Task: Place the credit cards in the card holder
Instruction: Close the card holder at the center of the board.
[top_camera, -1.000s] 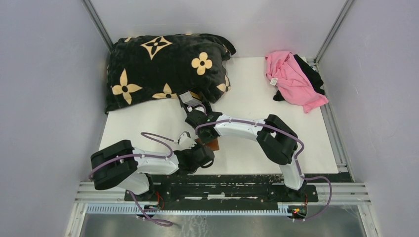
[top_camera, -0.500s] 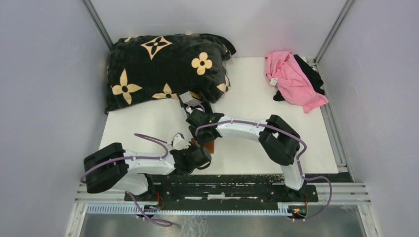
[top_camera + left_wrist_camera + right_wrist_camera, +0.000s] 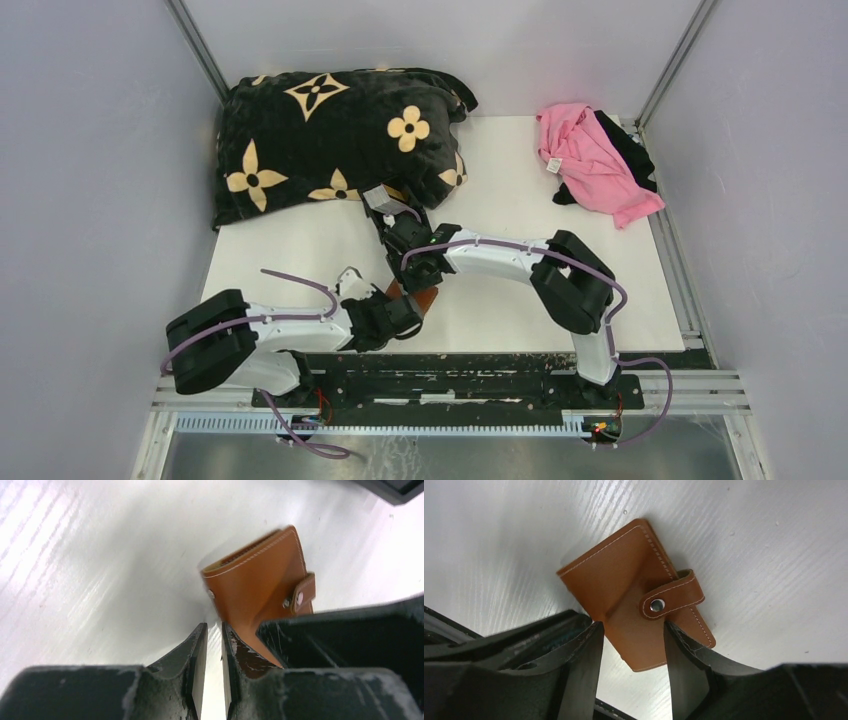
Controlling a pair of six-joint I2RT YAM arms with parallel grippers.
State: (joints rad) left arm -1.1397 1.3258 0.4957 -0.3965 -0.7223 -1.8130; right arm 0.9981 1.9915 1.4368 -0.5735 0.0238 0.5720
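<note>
This was a robotics lab test cell. A white surface [image 3: 520,200] sat boxed in by plain pale walls [image 3: 90,200] and aluminium frame posts [image 3: 200,50]. Two white-and-black arms, the left arm [image 3: 290,328] and the right arm [image 3: 500,258], were bolted to a black base plate [image 3: 450,365] on metal rails, with purple cables [image 3: 300,280] looping off them. A flower-patterned black blanket [image 3: 320,130] and a pink garment [image 3: 590,160] lay about as props.

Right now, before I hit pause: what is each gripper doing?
Left gripper: almost closed beside the card holder; grip cannot be told.
Right gripper: open, astride the card holder.
</note>
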